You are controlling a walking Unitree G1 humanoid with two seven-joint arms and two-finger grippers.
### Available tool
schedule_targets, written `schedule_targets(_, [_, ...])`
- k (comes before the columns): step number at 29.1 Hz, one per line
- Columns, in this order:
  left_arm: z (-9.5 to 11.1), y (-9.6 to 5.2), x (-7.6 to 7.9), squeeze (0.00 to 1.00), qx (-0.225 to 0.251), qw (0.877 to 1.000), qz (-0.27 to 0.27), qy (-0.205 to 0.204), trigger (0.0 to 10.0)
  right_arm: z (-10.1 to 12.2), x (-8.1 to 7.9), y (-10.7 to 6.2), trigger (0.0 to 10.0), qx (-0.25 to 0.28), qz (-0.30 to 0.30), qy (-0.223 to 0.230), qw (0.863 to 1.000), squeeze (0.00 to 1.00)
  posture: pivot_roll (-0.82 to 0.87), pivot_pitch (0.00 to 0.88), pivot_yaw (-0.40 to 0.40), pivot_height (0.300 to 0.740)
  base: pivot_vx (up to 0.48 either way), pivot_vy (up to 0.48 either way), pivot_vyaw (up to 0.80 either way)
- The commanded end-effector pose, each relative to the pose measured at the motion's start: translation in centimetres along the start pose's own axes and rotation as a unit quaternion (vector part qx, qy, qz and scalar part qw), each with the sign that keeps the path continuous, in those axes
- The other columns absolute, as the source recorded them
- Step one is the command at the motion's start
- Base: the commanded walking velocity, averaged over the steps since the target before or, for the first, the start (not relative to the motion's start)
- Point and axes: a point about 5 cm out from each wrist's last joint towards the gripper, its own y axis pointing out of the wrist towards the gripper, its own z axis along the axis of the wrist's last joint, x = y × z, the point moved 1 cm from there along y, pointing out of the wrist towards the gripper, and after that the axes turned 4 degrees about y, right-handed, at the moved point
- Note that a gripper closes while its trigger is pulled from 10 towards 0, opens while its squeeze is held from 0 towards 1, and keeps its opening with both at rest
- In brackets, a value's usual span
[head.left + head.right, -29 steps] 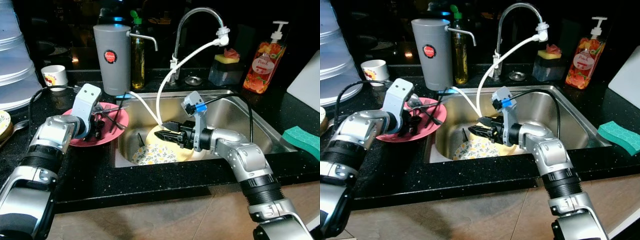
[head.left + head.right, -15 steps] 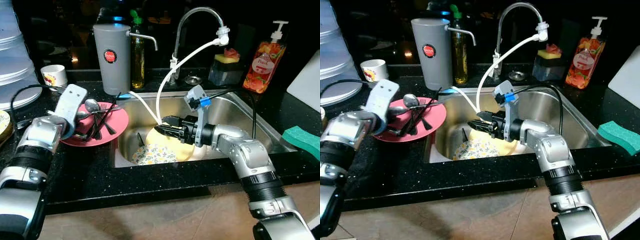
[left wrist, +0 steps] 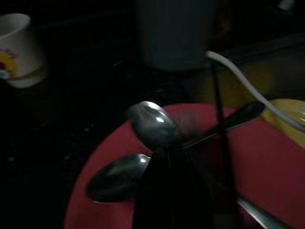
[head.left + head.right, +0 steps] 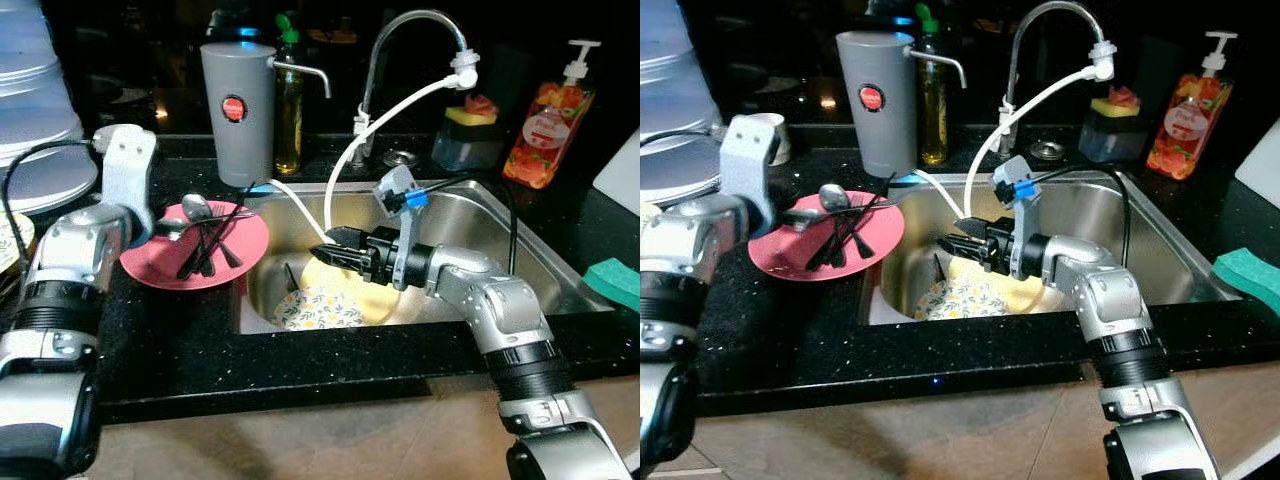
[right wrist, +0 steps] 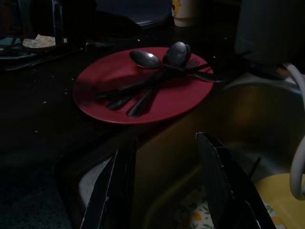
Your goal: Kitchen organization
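Red plate sits on the black counter just left of the sink, with spoons and dark-handled cutlery piled across it. Left gripper is raised over the plate's near edge, black fingers pressed together; can't tell if anything is pinched between them. Right gripper reaches over the sink above the yellow plate and floral plate, jaws spread apart with nothing between.

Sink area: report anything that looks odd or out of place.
A white hose hangs from the faucet spout into the sink, draping over the yellow plate. Spoons and black cutlery lie piled crisscross on the red plate.
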Motion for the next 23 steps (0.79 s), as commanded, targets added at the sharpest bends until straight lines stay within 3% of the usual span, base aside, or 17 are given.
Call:
schedule_targets(1, [-0.7,0.3,0.7,0.0,-0.023,1.0,-0.015,0.004,10.0,0.5,0.0,-0.1,10.0,0.005,0.005,0.0,1.0,0.0,0.05,0.047,-0.018,0.74,0.0,0.0,0.0])
schedule_targets(2, [-1.3,0.4,0.9,0.29,-0.034,0.999,-0.013,0.008,10.0,0.4,-0.1,-0.2,10.0,0.001,0.008,-0.002,1.0,0.0,0.05,0.047,-0.018,0.74,0.0,0.0,0.0])
schedule_targets(3, [-1.7,0.6,1.1,1.0,-0.039,0.999,-0.009,0.008,10.0,0.3,-0.2,-0.3,10.0,-0.004,0.011,-0.006,1.0,0.0,0.05,0.047,-0.018,0.74,0.0,0.0,0.0])
schedule_targets(9, [-2.8,1.3,1.8,1.0,-0.055,0.998,0.007,-0.024,10.0,0.0,-0.2,-0.6,10.0,-0.011,0.015,-0.008,1.0,0.0,0.05,0.045,-0.016,0.74,0.0,0.0,0.0])
schedule_targets(15, [-3.6,1.7,1.8,1.0,-0.081,0.996,0.03,-0.025,10.0,-0.2,-0.2,-0.7,10.0,-0.012,0.019,-0.002,1.0,0.0,0.05,0.045,-0.012,0.74,0.0,0.0,0.0])
schedule_targets(22, [-4.4,2.3,2.6,1.0,-0.087,0.994,0.001,-0.063,10.0,-0.4,-0.2,-0.6,10.0,-0.014,0.022,-0.003,1.0,0.0,0.05,0.042,-0.012,0.74,0.0,0.0,0.0])
schedule_targets(23, [-4.3,2.4,2.8,0.96,-0.08,0.994,-0.005,-0.068,10.0,-0.4,-0.2,-0.6,10.0,-0.014,0.021,-0.004,1.0,0.0,0.05,0.041,-0.01,0.74,0.0,0.0,0.0])
